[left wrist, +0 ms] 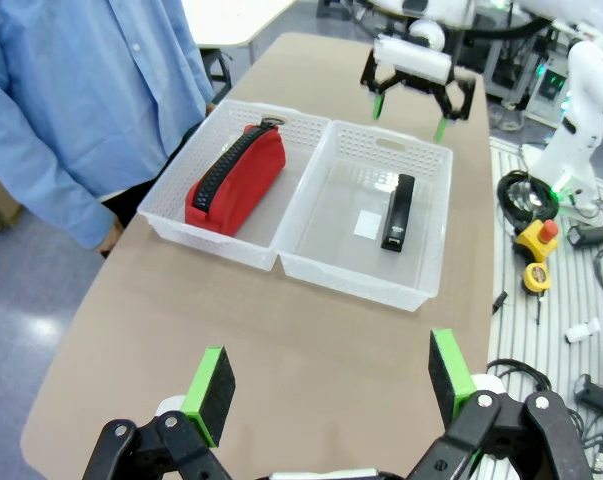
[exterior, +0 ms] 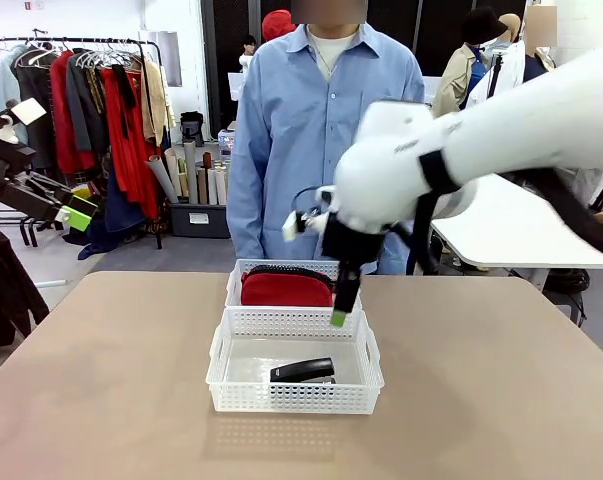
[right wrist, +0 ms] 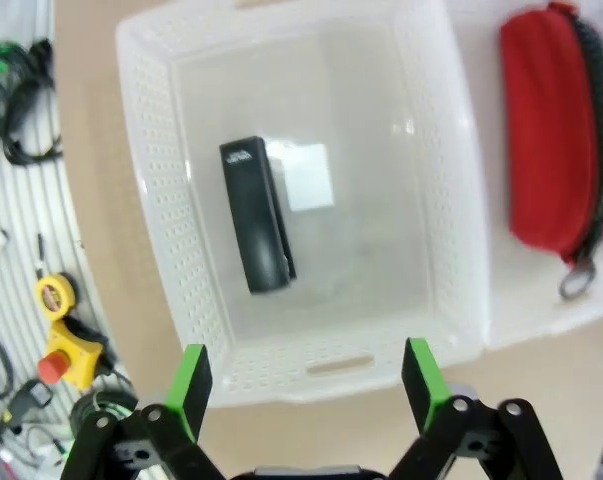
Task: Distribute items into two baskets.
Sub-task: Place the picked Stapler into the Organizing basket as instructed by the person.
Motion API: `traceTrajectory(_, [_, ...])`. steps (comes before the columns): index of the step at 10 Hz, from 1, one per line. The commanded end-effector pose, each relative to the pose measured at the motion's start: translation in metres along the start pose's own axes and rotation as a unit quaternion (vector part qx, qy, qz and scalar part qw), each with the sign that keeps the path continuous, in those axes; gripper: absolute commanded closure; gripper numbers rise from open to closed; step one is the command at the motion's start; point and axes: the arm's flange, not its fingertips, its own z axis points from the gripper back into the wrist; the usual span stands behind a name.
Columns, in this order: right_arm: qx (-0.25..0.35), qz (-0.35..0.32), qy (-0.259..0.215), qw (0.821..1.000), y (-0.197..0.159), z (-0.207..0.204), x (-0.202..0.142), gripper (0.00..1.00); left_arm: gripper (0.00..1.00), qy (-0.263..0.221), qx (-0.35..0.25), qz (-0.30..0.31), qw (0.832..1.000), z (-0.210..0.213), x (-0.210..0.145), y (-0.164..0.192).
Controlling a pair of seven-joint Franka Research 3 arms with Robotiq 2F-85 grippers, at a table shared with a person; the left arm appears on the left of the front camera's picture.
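We see the black stapler [exterior: 302, 371] lying in the nearer basket [exterior: 294, 398] at centre frame, the red pouch [exterior: 286, 288] in the farther basket [exterior: 243, 270] just behind, both on the worktop [exterior: 101, 400]. Our right hand [exterior: 339, 318] hangs spread wide and empty above the baskets; our left hand [left wrist: 326, 380], low in its wrist view, is also wide and empty.

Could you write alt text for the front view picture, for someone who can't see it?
Two white baskets sit touching on a tan table: the near one holds a small black stapler, the far one a red pouch. A white robot arm's open right gripper hangs above them; a person stands behind.
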Motion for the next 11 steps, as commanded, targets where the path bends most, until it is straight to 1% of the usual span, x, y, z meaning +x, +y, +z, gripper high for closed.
traceTrajectory(1, [0.02, -0.048, -0.053, 0.997, -0.012, 0.036, -0.059, 0.0, 0.0, -0.001, -0.003, 0.001, 1.0, 0.0, 0.001, -0.001])
traceTrajectory(2, [0.025, -0.085, -0.08, 0.993, -0.024, 0.057, -0.085, 0.0, 0.0, -0.001, -0.003, 0.001, 1.0, 0.0, 0.001, -0.001])
traceTrajectory(3, [0.022, -0.126, -0.095, 0.987, -0.032, 0.077, -0.111, 0.0, 0.0, -0.001, -0.003, 0.001, 1.0, 0.0, 0.001, -0.001])
traceTrajectory(4, [0.032, -0.171, -0.11, 0.979, -0.037, 0.094, -0.136, 0.0, 0.0, -0.001, -0.003, 0.001, 1.0, 0.0, 0.001, -0.001])
traceTrajectory(5, [0.032, -0.215, -0.135, 0.967, -0.04, 0.108, -0.165, 0.0, 0.0, -0.001, -0.003, 0.001, 1.0, 0.0, 0.001, -0.001])
traceTrajectory(6, [0.026, -0.251, -0.159, 0.955, -0.041, 0.118, -0.189, 0.0, 0.0, -0.001, -0.003, 0.001, 1.0, 0.0, 0.001, -0.001])
traceTrajectory(7, [0.031, -0.281, -0.186, 0.941, -0.042, 0.126, -0.212, 0.0, 0.0, -0.001, -0.003, 0.001, 1.0, 0.0, 0.001, -0.001])
traceTrajectory(8, [0.03, -0.296, -0.206, 0.932, -0.041, 0.133, -0.235, 0.0, 0.0, -0.001, -0.003, 0.001, 1.0, 0.0, 0.001, -0.001])
traceTrajectory(9, [0.039, -0.314, -0.237, 0.919, -0.041, 0.142, -0.26, 0.0, 0.0, -0.001, -0.003, 0.001, 1.0, 0.0, 0.001, -0.001])
traceTrajectory(11, [0.052, -0.331, -0.293, 0.896, -0.035, 0.152, -0.292, 0.0, 0.0, -0.001, -0.003, 0.001, 1.0, 0.0, 0.001, -0.001])
